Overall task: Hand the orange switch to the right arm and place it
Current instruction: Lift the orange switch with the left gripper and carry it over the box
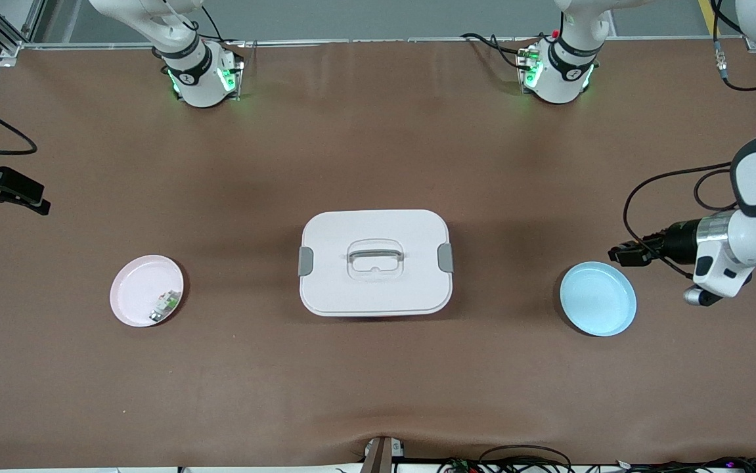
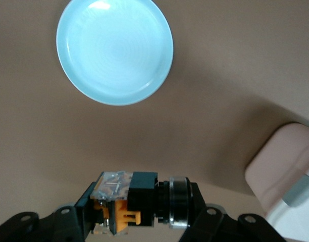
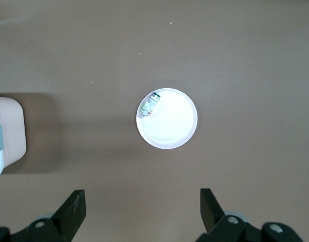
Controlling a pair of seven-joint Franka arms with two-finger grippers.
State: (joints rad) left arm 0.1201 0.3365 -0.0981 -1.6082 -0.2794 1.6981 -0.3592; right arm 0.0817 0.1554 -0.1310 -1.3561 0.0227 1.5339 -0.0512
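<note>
Clamped between the left gripper (image 2: pixel 139 222) fingers (image 2: pixel 205 222): orange switch (image 2: pixel 137 199), lying crosswise, aloft near the blue plate (image 1: pixel 598 297) at the left arm's end of the worktop (image 1: pixel 378 374). Right gripper (image 3: pixel 143 212) fingers (image 3: pixel 73 207) spread wide, holding nothing, above the pink plate (image 3: pixel 174 126) bearing a small green-white-grey part (image 3: pixel 149 104).

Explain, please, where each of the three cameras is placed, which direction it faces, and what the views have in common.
Front view: high across the table, facing both bases; shows the white lidded box, left gripper, right gripper.
Left wrist view: on the left arm, looking down at the blue plate; its fingers grip the orange switch.
Right wrist view: on the right arm, looking down at the pink plate with a small green-white-grey part; its fingers are spread.
Shared: all show the box.
</note>
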